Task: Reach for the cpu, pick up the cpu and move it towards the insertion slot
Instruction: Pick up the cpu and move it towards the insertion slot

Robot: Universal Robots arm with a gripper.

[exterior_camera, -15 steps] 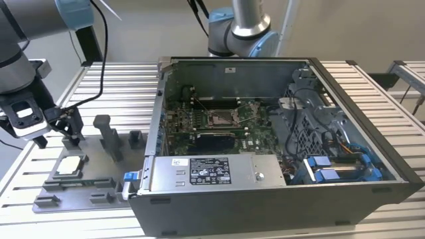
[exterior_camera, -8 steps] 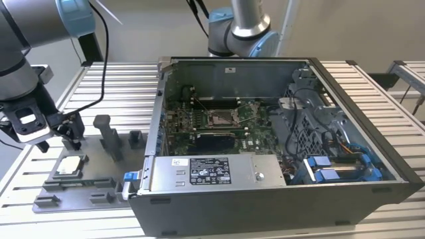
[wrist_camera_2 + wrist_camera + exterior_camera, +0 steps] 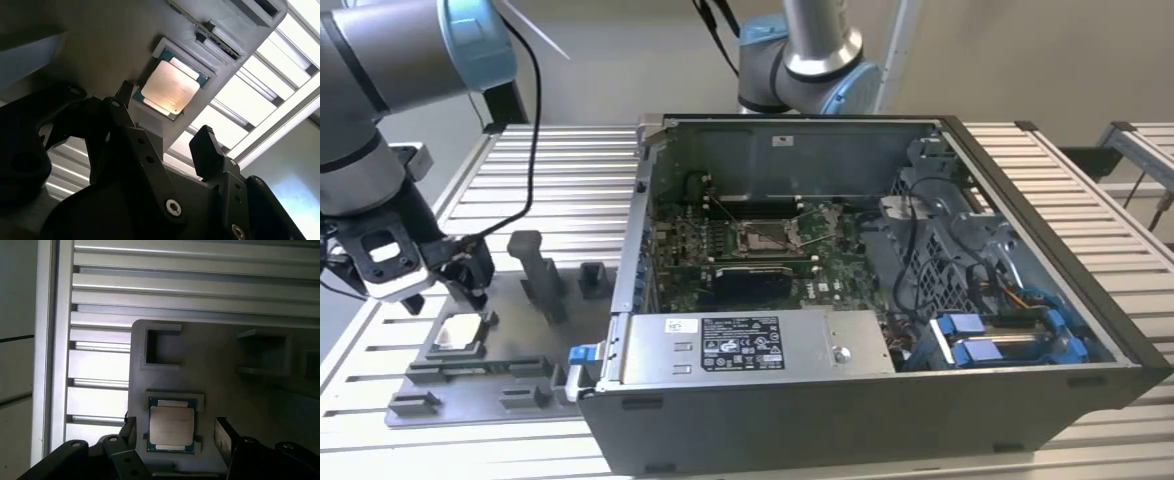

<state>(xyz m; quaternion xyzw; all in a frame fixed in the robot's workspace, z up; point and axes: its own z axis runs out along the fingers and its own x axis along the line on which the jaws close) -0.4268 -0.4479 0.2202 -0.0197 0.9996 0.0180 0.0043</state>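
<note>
A ribbed aluminium table [image 3: 560, 170] made of long silver slats fills the workspace I am watching, in a plain, pale-walled room. Nearest in the exterior view, on that view's left, a grey fixture plate [image 3: 520, 355] lies flat on the slats, with shallow square recesses and small raised blocks. The cpu [image 3: 458, 333] lies in one of these recesses with its silvery top face up. In both wrist views I see it square in its pocket, a thin dark green edge showing around the metal lid [image 3: 171, 426].

My gripper [image 3: 447, 298] hangs just above the chip. Its two dark fingers [image 3: 207, 150] are spread apart, one on either side of the cpu, and they grip nothing. Neither fingertip touches the plate.

Just past the gripper, a taller grey block [image 3: 534, 272] stands upright on the plate. A black cable [image 3: 527, 150] hangs in the air from my arm to the gripper.

On the exterior view's right sits an open computer case [image 3: 854, 425], with a silver power supply box [image 3: 747, 345] at its near edge. Deeper inside, the insertion slot [image 3: 767, 237] sits in the green motherboard [image 3: 678, 265], well apart from the cpu.

Farthest back, a second grey-and-blue robot arm [image 3: 807, 60] stands behind the case against the wall [image 3: 1014, 50].
</note>
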